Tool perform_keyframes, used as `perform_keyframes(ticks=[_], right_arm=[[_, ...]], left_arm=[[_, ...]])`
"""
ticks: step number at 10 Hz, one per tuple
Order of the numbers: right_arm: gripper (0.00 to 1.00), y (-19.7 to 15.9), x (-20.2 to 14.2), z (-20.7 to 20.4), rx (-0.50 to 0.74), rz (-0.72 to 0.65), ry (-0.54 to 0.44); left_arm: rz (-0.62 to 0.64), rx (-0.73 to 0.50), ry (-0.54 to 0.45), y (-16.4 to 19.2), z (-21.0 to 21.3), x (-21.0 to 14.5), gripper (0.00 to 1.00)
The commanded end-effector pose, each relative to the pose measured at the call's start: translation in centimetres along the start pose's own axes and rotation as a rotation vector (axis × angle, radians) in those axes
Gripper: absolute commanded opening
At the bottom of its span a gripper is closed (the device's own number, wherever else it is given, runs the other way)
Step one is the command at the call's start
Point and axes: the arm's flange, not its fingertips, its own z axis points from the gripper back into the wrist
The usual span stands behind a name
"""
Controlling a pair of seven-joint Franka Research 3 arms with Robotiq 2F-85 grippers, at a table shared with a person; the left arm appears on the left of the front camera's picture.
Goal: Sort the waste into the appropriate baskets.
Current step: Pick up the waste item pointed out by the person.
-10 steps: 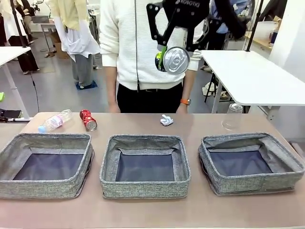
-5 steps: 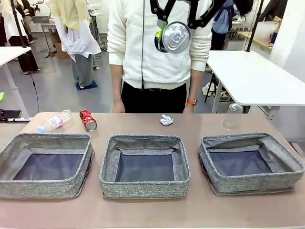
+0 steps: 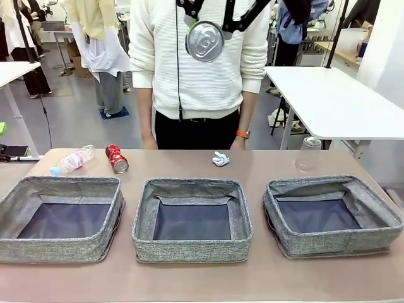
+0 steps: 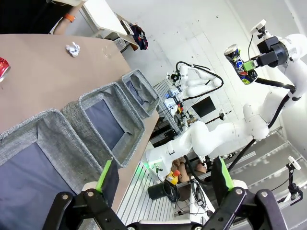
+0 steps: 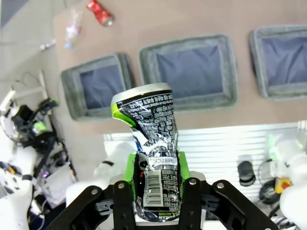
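One crushed can (image 3: 204, 41) hangs high in the air, far above the table (image 3: 189, 281). The right gripper (image 5: 156, 165) squeezes it tight between its green pads. The pads grab only one end, and the can is bent and leans over, so it might slip out. From up there it would fall a long way. It could bounce off the table or drop into the wrong basket.

Below it sit the left basket (image 3: 57, 249), the middle basket (image 3: 189, 249) and the right basket (image 3: 334, 243). They all look the same, so a mix-up is easy. The person (image 3: 202, 88) stands right behind the can, and a fast swing could bump them.

The left gripper (image 4: 163, 175) is wide open and holds nothing. Behind the baskets lie a bottle (image 3: 74, 160), a red can (image 3: 117, 158) and a paper wad (image 3: 220, 159). A cup (image 3: 308, 154) stands there too, and a low arm could knock it over.
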Motion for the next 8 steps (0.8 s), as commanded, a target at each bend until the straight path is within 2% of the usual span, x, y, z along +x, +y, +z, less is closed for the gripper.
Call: perform_keyframes(ticks=[1, 8], right_arm=[[0.38, -0.85, 0.07, 0.14, -0.033, 0.028, 0.031], [0.38, -0.85, 0.07, 0.14, -0.033, 0.028, 0.031]], left_arm=[[-0.020, -0.013, -0.004, -0.15, 0.01, 0.10, 1.00], [-0.020, -0.013, -0.004, -0.15, 0.01, 0.10, 1.00]])
